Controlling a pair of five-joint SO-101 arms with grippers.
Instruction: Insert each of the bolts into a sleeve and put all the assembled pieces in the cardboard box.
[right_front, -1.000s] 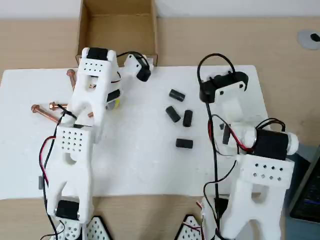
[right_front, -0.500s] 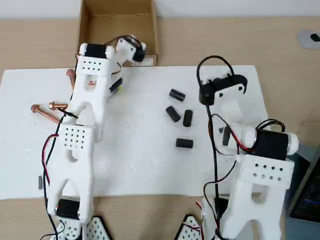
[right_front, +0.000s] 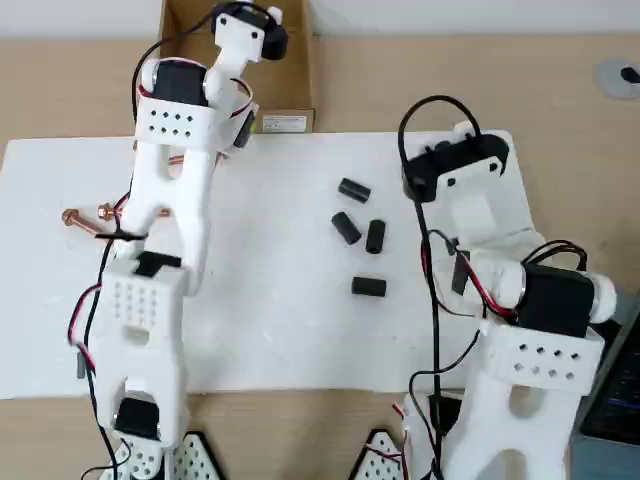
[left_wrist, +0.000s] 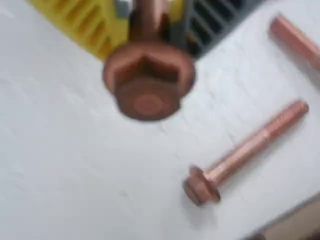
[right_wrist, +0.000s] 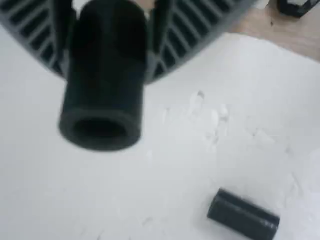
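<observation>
A view from above shows two white robot arms at a counter (right_front: 560, 90) covered by a white sheet (right_front: 280, 320). Over the past second the left arm has risen and stretched toward the cardboard box (right_front: 290, 70) at the far edge. Its wrist camera shows the left pincer (left_wrist: 150, 20) clamped on a copper bolt (left_wrist: 148, 80), head outward, held above the sheet. A loose bolt (left_wrist: 245, 150) lies below. The right arm has barely shifted, and the right pincer (right_wrist: 107, 30) grips a black sleeve (right_wrist: 102, 85), open end showing, above a spare sleeve (right_wrist: 243, 218). Four sleeves (right_front: 368, 287) lie mid-sheet. With one part in each pincer, joining them looks like the next step. No assembled piece is visible in the box.
</observation>
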